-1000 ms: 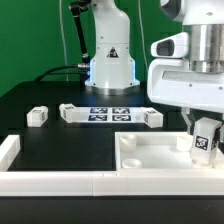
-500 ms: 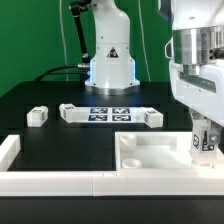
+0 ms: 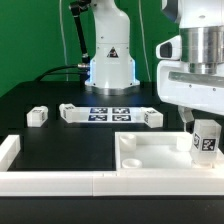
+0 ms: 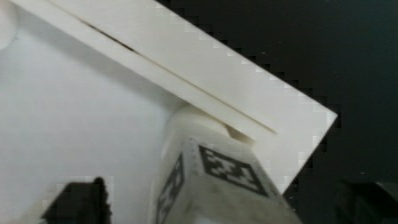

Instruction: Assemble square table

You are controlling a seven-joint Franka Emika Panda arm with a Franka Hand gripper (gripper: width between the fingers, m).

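The square table's white slab (image 3: 150,152) lies rim-up at the front of the exterior view's right. One white tagged leg (image 3: 206,141) stands upright in its right front corner. My gripper (image 3: 204,127) hangs over that leg, open, its fingers on either side of the top. In the wrist view the leg (image 4: 217,170) rises between the dark fingertips (image 4: 79,202) with a gap on each side, and my gripper (image 4: 222,205) does not press on it. The slab's rim (image 4: 214,85) runs diagonally behind.
Three loose legs lie on the black table: one (image 3: 37,116) at the left, one (image 3: 72,113) and one (image 3: 150,117) at the ends of the marker board (image 3: 110,113). A white border rail (image 3: 50,181) lines the front edge. The arm's base (image 3: 110,62) stands behind.
The jaws have spread wide and let go of the upright leg, which stays standing in the slab's corner. The hand has turned a little above it.
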